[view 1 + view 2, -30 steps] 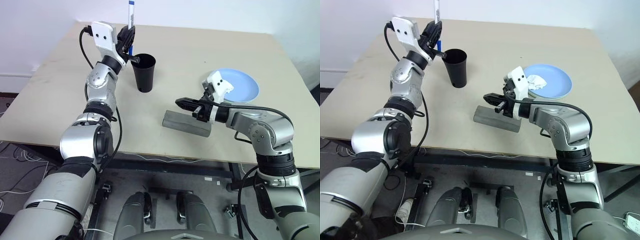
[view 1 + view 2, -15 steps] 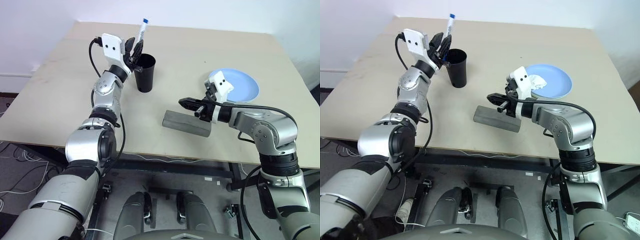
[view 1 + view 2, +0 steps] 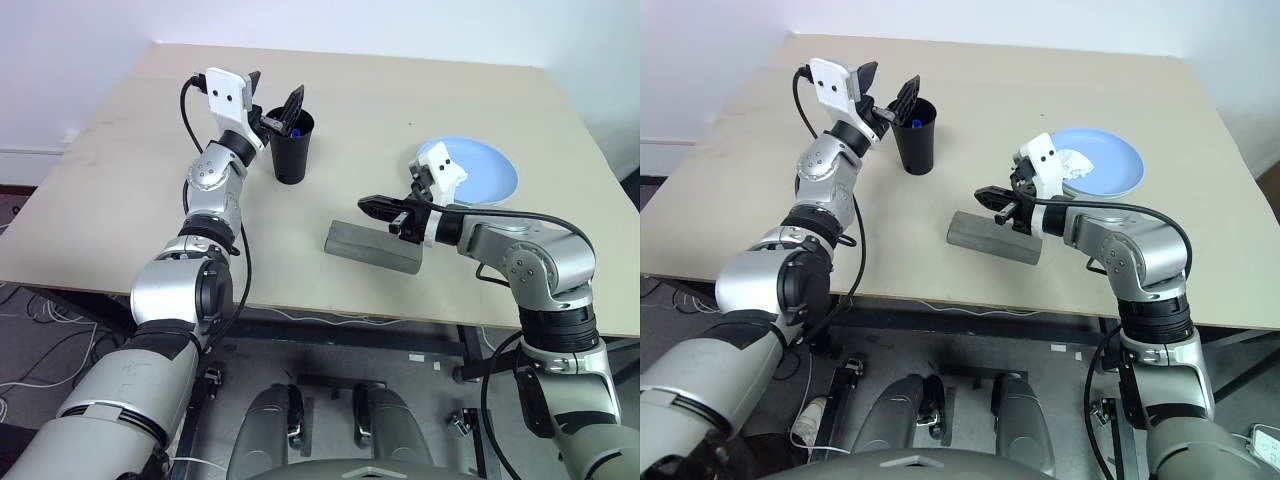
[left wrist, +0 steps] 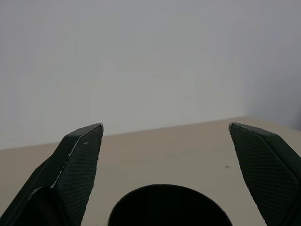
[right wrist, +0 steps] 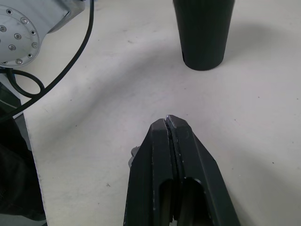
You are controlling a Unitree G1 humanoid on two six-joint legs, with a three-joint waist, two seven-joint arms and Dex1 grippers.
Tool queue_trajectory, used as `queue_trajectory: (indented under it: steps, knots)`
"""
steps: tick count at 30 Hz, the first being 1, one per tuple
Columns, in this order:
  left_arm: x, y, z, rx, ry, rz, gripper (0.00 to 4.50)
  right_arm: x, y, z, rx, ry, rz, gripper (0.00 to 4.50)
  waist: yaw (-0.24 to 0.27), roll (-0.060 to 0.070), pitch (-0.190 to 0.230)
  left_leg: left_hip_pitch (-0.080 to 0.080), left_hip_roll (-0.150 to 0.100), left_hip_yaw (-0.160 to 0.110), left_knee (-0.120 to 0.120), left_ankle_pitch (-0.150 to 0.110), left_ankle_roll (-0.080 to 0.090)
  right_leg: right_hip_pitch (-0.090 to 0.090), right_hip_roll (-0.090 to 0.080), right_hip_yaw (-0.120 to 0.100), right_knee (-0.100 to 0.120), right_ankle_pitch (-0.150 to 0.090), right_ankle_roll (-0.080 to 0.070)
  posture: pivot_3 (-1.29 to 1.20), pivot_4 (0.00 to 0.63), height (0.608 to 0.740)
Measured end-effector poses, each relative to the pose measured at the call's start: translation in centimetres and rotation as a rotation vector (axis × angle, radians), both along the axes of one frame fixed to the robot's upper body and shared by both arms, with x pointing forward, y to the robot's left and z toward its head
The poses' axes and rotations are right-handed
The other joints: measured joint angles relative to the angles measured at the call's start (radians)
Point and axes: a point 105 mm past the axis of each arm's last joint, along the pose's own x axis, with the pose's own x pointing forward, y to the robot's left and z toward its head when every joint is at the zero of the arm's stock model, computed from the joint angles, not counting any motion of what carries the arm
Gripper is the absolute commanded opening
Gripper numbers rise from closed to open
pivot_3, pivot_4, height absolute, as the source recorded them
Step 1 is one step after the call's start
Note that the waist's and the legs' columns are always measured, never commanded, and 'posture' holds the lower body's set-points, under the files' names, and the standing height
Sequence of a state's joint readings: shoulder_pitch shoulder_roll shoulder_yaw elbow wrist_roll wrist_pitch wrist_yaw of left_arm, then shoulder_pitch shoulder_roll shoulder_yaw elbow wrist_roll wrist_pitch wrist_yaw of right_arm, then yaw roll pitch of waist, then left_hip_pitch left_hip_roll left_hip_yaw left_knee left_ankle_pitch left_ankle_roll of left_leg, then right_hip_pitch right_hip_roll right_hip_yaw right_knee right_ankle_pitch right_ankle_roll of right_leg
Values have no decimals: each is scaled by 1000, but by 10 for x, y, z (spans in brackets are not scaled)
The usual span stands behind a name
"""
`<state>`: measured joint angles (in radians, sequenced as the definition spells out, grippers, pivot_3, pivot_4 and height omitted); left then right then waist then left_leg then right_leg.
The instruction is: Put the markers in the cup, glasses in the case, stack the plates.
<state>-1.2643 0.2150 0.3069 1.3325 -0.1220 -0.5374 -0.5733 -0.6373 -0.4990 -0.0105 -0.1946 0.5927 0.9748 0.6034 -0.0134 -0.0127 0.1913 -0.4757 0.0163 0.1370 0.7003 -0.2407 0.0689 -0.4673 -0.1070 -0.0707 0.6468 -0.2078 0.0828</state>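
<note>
The black cup [image 3: 291, 150] stands at the back left of the table, and a marker's blue end [image 3: 290, 130] shows inside its mouth. My left gripper [image 3: 272, 108] hovers just over the cup's rim [image 4: 169, 207], open wide with nothing between its fingers [image 4: 84, 155]. The grey case [image 3: 372, 250] lies closed near the table's front edge. My right gripper [image 3: 368, 205] is shut and empty just above the case's far side. A light blue plate [image 3: 490, 175] sits at the right. The glasses are out of view.
A crumpled white paper wad [image 3: 1072, 162] lies on the blue plate, right behind my right wrist. The tan table [image 3: 120, 190] has bare surface to the left of the cup and between the cup and the case.
My left gripper opened and let go of the blue-capped marker, which dropped from standing above the rim down into the cup. The right arm kept still.
</note>
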Motion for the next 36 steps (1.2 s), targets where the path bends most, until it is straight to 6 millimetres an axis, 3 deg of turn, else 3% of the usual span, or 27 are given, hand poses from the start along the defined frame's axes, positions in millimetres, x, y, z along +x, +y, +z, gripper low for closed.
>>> queue_trajectory:
  steps: [8, 15, 22, 27, 31, 36]
  knots:
    - [-2, 8, 0, 61, 13, -55, 4490, 0, 2, 1, 17, -2, 5, 0, -1, 0, 0, 0, 0, 0, 0, 0, 0, 0, 0, 0, 0, 0, 0, 0, 150, 710]
    - [-20, 29, -1, 154, 20, -252, 4490, -4, 1, 2, 43, -8, 36, 0, -4, 0, 0, 0, 0, 0, -1, 0, 0, -1, 0, 0, -1, 0, 0, 0, 150, 710]
    - [-66, 65, -30, 274, 140, -437, 4490, -3, -13, 9, 51, -70, 40, 0, -8, 0, 0, 0, 0, 0, -1, 0, -1, 0, -1, 0, -1, -2, -3, 0, 150, 710]
    - [-105, 82, -44, 313, 278, -490, 4490, -1, -26, 11, 31, -105, 31, 0, -5, 0, 0, 0, 0, -1, -1, 0, -6, 0, -2, 0, -1, -2, -5, 0, 150, 710]
    - [-135, 90, -66, 330, 427, -530, 4490, -1, -33, 14, 34, -114, 30, 0, -6, 1, 0, 1, -1, -1, -2, -1, -6, 0, -4, 0, -1, -2, -6, 0, 150, 710]
    - [-145, 93, -77, 321, 493, -530, 4500, -3, -36, 19, 67, -118, 31, 1217, -2, 1, 0, 1, 0, 0, -6, 1, -9, -4, -7, -2, -3, -1, -8, 0, 150, 710]
